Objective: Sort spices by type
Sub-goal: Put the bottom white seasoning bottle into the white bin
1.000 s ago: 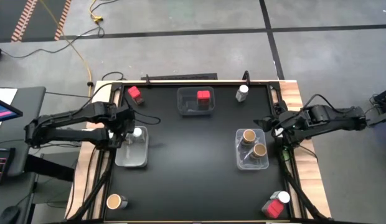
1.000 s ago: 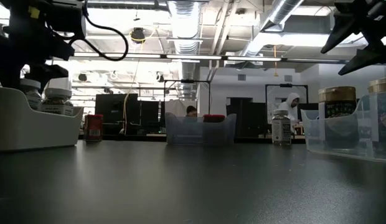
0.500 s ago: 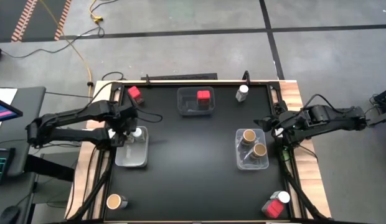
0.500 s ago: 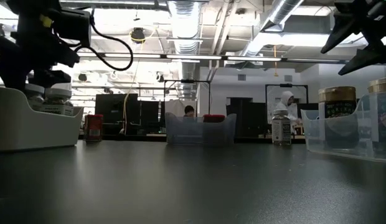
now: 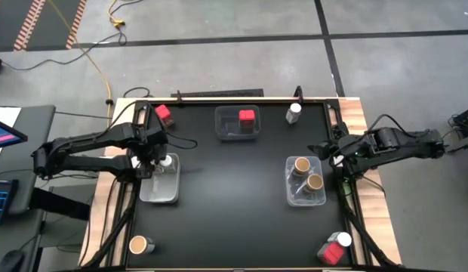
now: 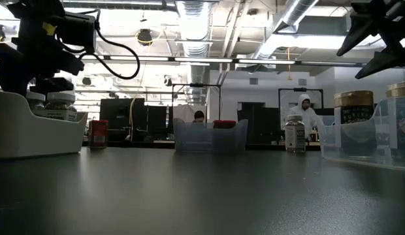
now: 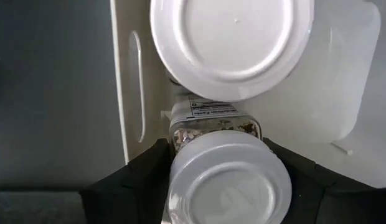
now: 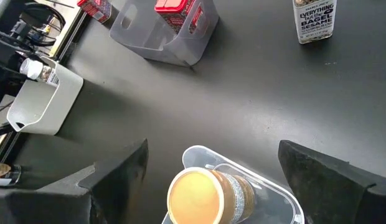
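My left gripper is over the pale bin at the table's left and is shut on a white-capped jar. A second white-capped jar stands in that bin just beyond it. My right gripper hangs open above the far right corner of the clear bin, which holds two tan-lidded jars. A red-topped jar stands in the far middle bin. Loose on the table are a red jar, a white-capped jar and a tan-lidded jar. My left gripper pinches the white-capped jar between its two fingers, one on each side, just under the cap's rim. The fingers come from above, pointing down. The jar stands upright inside the pale bin; whether its base rests on the bin's floor is hidden.
A red jar and a white-capped jar sit together at the near right corner. The table has a raised rail around its black top. A broad bare stretch lies in the middle. People stand in the room beyond.
My left gripper has come down a little with the white-capped jar, lowering it into the pale bin beside the other white-capped jar, and has shifted slightly toward the table's right. The right arm has stayed still.
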Tool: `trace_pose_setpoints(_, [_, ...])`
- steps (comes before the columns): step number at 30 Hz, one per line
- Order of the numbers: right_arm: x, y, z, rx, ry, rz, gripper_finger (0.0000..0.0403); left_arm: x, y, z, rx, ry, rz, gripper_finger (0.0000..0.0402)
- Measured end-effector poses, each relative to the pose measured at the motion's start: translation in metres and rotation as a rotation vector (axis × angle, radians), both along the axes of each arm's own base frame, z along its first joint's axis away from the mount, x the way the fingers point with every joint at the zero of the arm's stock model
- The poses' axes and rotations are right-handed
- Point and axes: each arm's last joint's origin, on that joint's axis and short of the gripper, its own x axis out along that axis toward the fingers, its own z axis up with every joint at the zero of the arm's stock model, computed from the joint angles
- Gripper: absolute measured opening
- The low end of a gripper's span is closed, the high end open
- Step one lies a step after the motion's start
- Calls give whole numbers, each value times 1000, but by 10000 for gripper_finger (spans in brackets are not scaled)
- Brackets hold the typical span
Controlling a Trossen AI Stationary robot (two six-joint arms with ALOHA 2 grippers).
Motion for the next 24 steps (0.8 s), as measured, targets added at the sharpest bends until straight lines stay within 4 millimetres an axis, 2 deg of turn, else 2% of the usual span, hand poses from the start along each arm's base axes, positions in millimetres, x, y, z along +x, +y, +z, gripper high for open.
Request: trace_pose_setpoints(24, [0,0,0,0,0,0,384,1,0,0,7,-9,-22,229])
